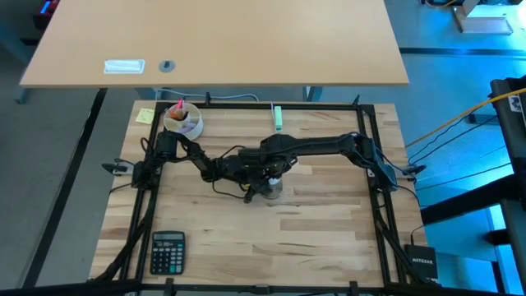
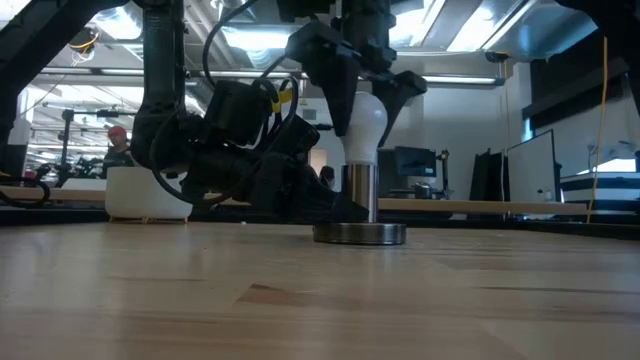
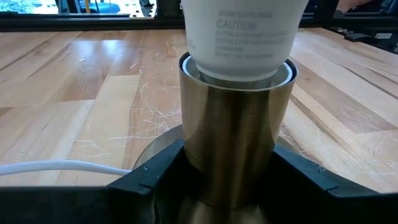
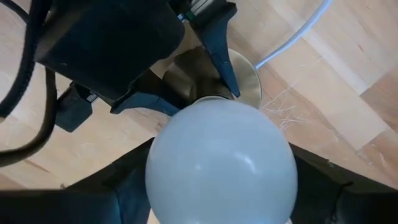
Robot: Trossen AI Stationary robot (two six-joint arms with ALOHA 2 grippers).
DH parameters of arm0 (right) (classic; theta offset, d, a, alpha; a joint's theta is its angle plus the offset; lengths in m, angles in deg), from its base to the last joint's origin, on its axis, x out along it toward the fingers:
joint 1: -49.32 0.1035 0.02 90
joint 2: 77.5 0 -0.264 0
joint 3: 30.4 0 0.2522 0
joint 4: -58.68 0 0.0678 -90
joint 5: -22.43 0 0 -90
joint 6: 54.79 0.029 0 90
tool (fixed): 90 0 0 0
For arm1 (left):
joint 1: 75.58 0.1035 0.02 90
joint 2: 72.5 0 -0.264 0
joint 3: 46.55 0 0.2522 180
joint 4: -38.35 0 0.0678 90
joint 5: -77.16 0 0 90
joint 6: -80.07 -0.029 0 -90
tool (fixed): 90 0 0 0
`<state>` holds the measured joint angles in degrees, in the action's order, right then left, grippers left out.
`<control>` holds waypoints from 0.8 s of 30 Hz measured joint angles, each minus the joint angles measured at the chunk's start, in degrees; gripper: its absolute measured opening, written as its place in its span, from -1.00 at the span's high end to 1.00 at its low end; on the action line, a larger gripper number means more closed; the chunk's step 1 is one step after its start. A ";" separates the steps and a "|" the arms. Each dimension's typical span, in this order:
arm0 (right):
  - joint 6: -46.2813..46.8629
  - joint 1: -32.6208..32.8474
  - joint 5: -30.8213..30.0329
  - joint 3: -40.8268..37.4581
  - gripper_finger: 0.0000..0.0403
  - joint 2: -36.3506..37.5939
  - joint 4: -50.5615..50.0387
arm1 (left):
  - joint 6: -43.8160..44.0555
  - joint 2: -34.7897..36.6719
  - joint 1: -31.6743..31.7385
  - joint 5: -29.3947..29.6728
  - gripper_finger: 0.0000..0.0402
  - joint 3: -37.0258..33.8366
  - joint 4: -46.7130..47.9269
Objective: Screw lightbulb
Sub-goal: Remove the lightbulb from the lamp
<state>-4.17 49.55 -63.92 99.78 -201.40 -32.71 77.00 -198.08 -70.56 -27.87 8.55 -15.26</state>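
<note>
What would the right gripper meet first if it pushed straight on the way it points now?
The right gripper points down and already grips the lightbulb; pushing on would likely drive it into the metal socket directly beneath.

White pear-shaped lightbulb (image 2: 365,120), faint grey "CAUTION" lettering on its neck. Brushed brass-grey cylindrical metal socket (image 3: 230,134) on a darker round base. Thin white cord (image 3: 56,167). Pale striped butcher-block wooden table (image 1: 329,222). Black calculator (image 1: 167,252), lower left of the high view. White cup (image 1: 182,120), upper left. Yellow sticky note (image 1: 145,116).
</note>
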 joint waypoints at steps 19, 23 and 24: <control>-56.62 0.22 -2.73 0.02 -0.39 0.00 1.03 | 0.56 0.00 -0.01 0.07 0.05 0.02 0.20; -69.22 0.22 -2.81 0.02 -0.45 0.00 1.03 | 0.88 0.00 -0.02 0.09 0.05 0.02 0.20; -72.28 0.22 -3.11 0.02 -0.46 0.00 1.04 | 0.92 0.00 -0.02 0.09 0.05 0.02 0.20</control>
<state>-76.45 49.77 -67.02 99.80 -201.40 -31.67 77.92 -198.08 -70.58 -27.78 8.57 -15.07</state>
